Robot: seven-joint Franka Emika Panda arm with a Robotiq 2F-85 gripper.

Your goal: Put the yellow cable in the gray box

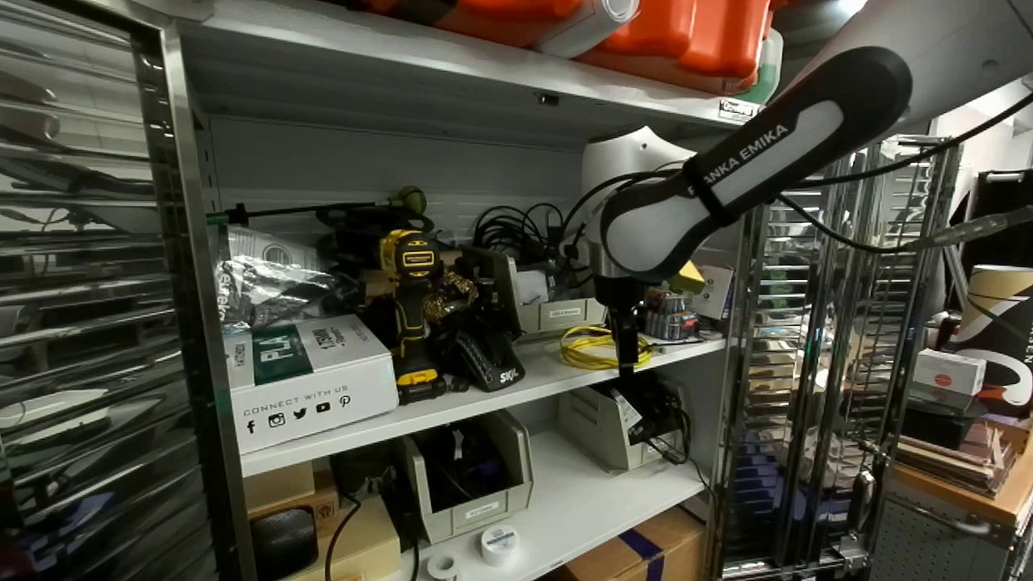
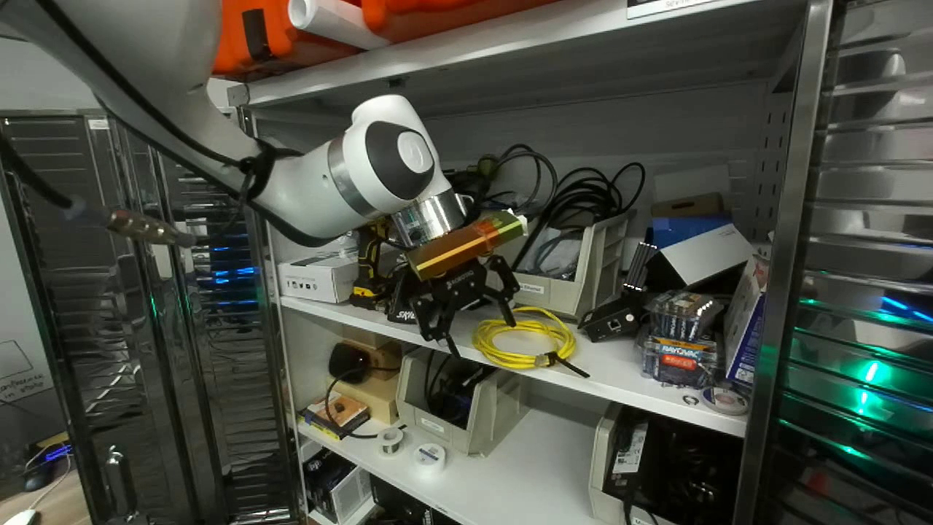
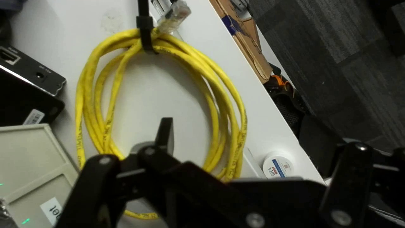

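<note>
The yellow cable (image 1: 593,349) lies in a flat loose coil on the middle shelf, also in an exterior view (image 2: 525,350) and the wrist view (image 3: 221,104). A black tie holds it near its clear plug. The gray box (image 2: 554,295), with a label and black cables in it, stands just behind the coil; it shows too in the wrist view (image 3: 25,152). My gripper (image 2: 481,334) is open and empty. In the wrist view (image 3: 251,145) one finger is over the coil's opening, the other toward the shelf's front edge. I cannot tell whether it touches the cable.
Two similar gray bins, a left one (image 2: 455,436) and a right one (image 2: 602,456), stand on the shelf below. A white carton (image 1: 315,379) and a yellow-black drill (image 1: 411,323) are along the shelf. A black device (image 2: 612,324) and batteries (image 2: 678,357) stand beside the coil. Another shelf (image 1: 484,60) is overhead.
</note>
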